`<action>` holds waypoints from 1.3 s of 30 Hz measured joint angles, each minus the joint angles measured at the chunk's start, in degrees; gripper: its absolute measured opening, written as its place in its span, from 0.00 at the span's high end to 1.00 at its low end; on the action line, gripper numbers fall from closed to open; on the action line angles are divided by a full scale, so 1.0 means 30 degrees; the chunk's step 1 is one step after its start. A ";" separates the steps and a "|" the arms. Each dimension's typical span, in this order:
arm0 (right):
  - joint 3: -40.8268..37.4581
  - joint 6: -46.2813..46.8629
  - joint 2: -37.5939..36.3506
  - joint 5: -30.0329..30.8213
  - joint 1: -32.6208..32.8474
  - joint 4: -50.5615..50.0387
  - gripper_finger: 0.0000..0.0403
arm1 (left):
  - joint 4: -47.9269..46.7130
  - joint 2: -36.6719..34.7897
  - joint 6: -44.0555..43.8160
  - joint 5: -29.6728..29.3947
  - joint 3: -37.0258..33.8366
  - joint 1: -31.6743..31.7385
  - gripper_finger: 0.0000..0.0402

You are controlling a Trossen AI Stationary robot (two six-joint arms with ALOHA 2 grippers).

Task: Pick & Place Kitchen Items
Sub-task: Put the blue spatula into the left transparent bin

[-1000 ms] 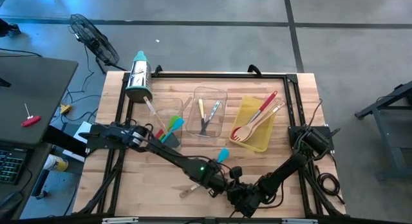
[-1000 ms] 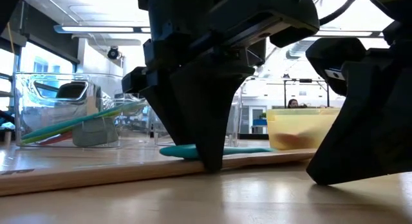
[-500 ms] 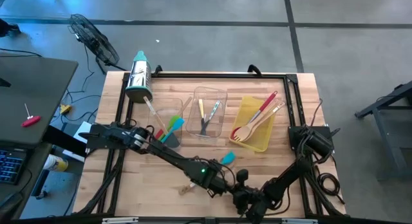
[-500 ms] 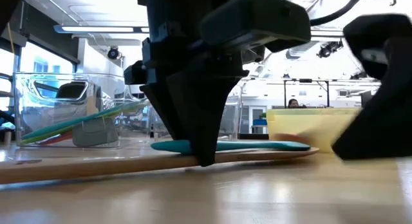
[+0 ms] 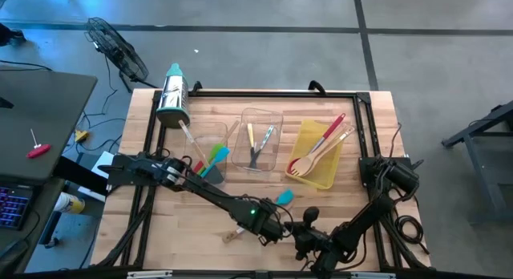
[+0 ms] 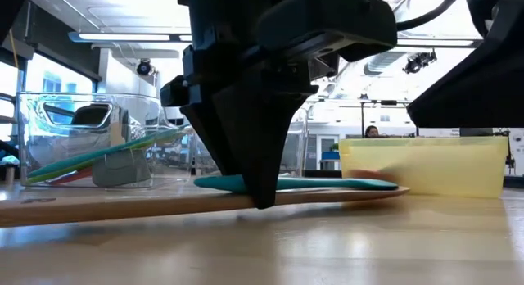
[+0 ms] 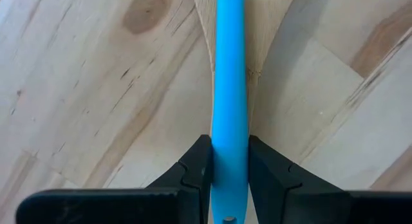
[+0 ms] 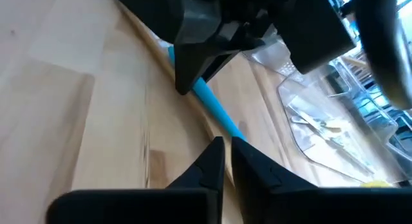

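Worktop [image 5: 200, 219]: pale wood, black frame round its edge

Left claw [image 7: 229, 185]: low at the near middle of the worktop, clamped on the handle of a teal spatula [image 7: 230, 76]. Fingers [image 7: 199, 166] press the handle from both sides. Spatula blade [image 5: 283, 197] points toward the yellow bin; in the low view the spatula [image 6: 327, 184] lies about level, just above a wooden utensil

Wooden utensil [image 6: 123, 205]: long, just off the worktop under the spatula, reaching out toward the near left; its end [image 5: 232, 235] shows beside the left arm

Right claw [image 8: 226, 150]: just right of the left claw, near the front edge, raised off the wood, fingers close together with only a thin gap, holding nothing. It faces the left claw [image 8: 193, 69] and the teal handle [image 8: 215, 111]

Clear bin, left [image 5: 210, 135]: green and teal spatulas [image 5: 216, 157] standing out of it, a grey one beside them

Clear bin, middle [image 5: 261, 115]: small knives [image 5: 258, 143]

Yellow bin [image 5: 317, 179]: red utensils [image 5: 330, 133], a wooden fork, a wooden spoon

Steel cylinder [image 5: 172, 95]: teal cap, far left corner

Off the worktop: a fan [image 5: 116, 46] on the floor; a person, small, far back in the low view
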 joint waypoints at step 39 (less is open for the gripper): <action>0.0022 -0.0483 -0.0243 -0.5038 -0.2959 -0.2103 0.61 | -0.0213 -0.0066 0.2565 0.0386 0.0039 -0.0721 0.83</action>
